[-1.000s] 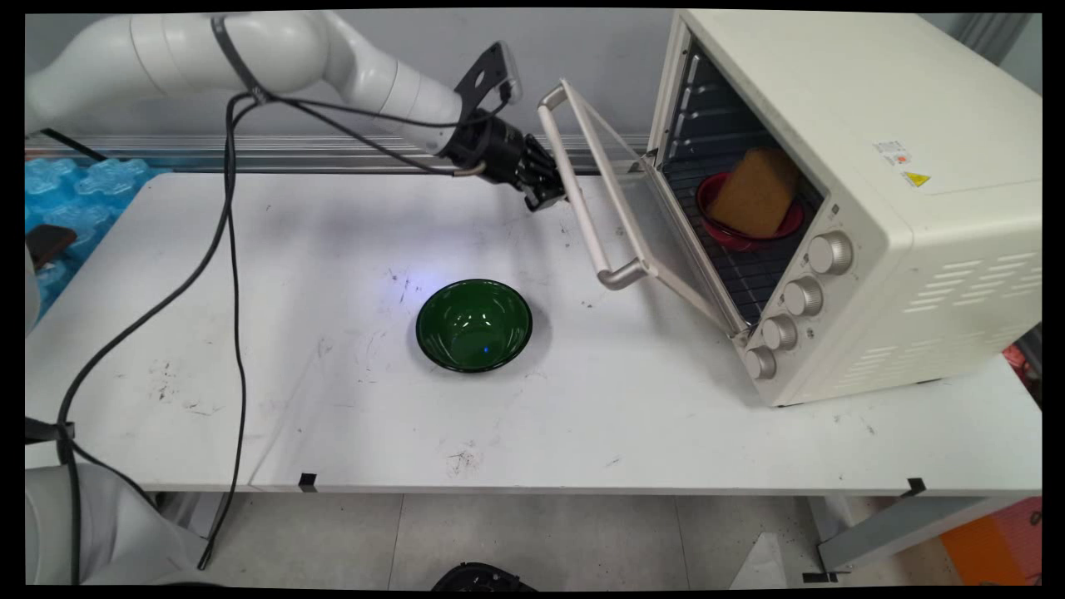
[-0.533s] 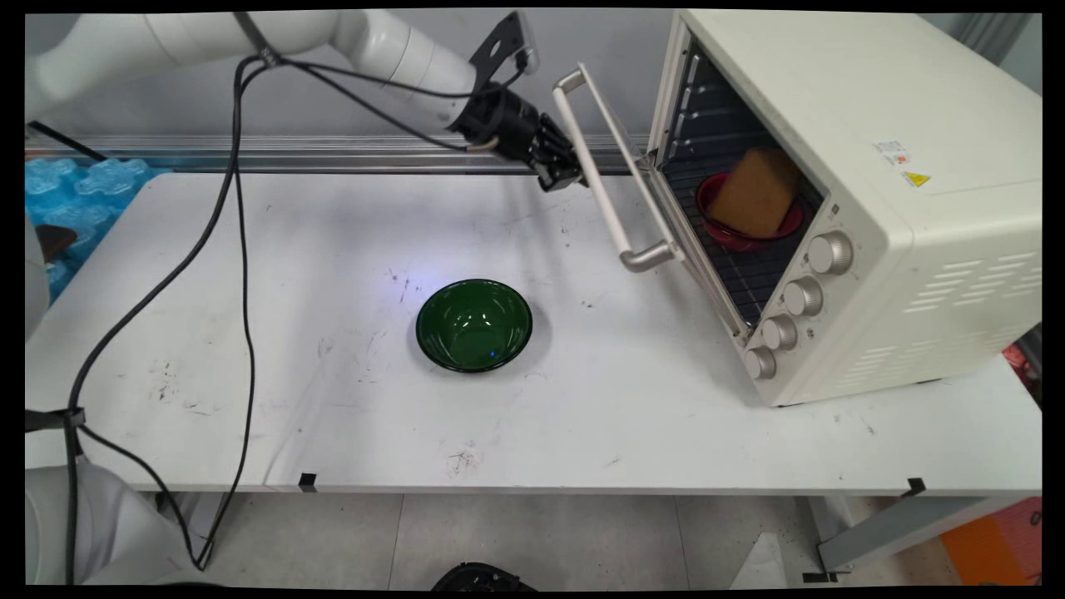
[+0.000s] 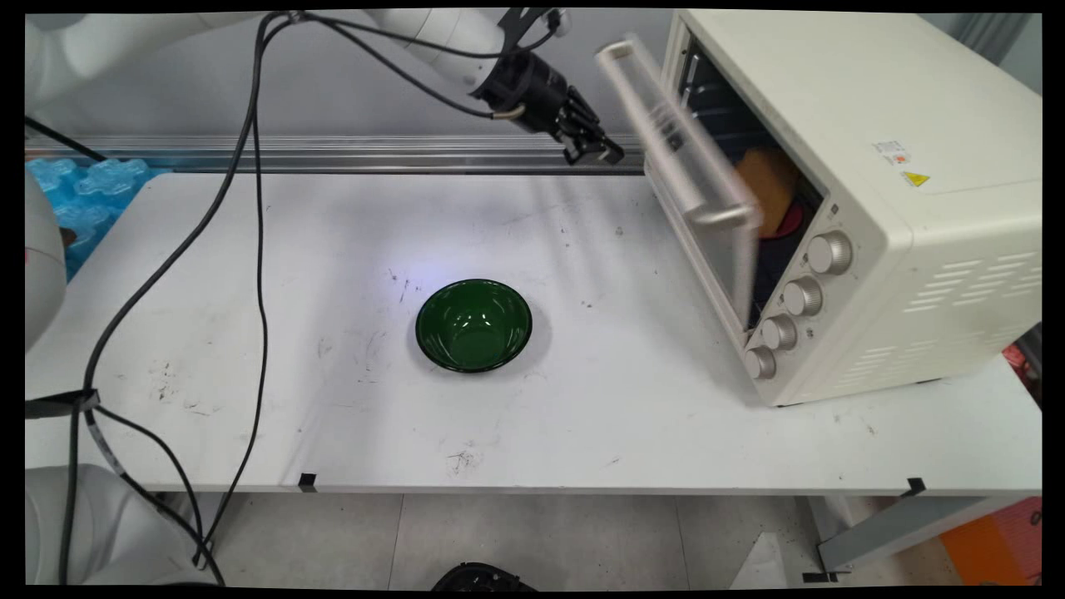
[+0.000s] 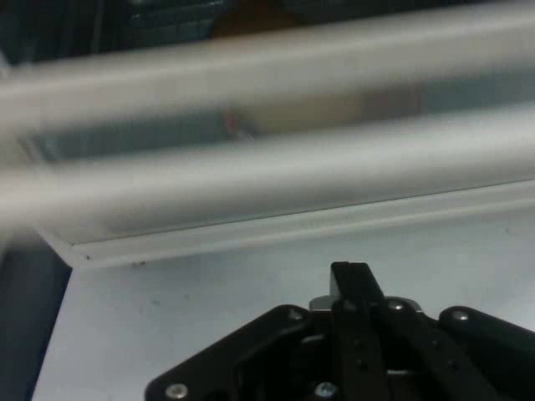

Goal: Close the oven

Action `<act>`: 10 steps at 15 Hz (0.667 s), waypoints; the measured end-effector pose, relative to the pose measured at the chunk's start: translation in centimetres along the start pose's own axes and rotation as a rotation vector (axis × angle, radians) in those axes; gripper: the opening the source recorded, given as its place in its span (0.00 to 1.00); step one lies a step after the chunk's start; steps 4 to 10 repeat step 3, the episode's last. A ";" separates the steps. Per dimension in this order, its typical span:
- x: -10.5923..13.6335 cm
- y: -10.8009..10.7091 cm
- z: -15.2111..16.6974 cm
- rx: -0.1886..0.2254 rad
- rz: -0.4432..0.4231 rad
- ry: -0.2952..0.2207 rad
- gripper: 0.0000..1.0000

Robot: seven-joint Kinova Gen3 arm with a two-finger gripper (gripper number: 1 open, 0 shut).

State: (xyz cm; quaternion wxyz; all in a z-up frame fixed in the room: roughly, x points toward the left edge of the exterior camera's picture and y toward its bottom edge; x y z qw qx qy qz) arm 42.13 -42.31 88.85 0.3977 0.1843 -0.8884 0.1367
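On the table (image 3: 250,291), oven door (image 3: 691,179) beside claw (image 3: 601,151).

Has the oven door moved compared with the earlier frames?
Yes. The oven door has swung up toward the toaster oven and is now nearly shut, its handle close to the oven's front, while the green bowl lies where it was.

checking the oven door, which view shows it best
The main view: the oven door shows whole, swung nearly shut on the toaster oven, apart from the gripper. The hand view gives only blurred bars of it.
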 end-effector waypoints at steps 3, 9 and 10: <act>0.8 -0.2 0.0 -0.003 0.002 -0.006 0.00; 0.8 -0.2 0.0 -0.003 0.002 -0.006 0.00; 0.8 -0.2 0.0 -0.003 0.002 -0.006 0.00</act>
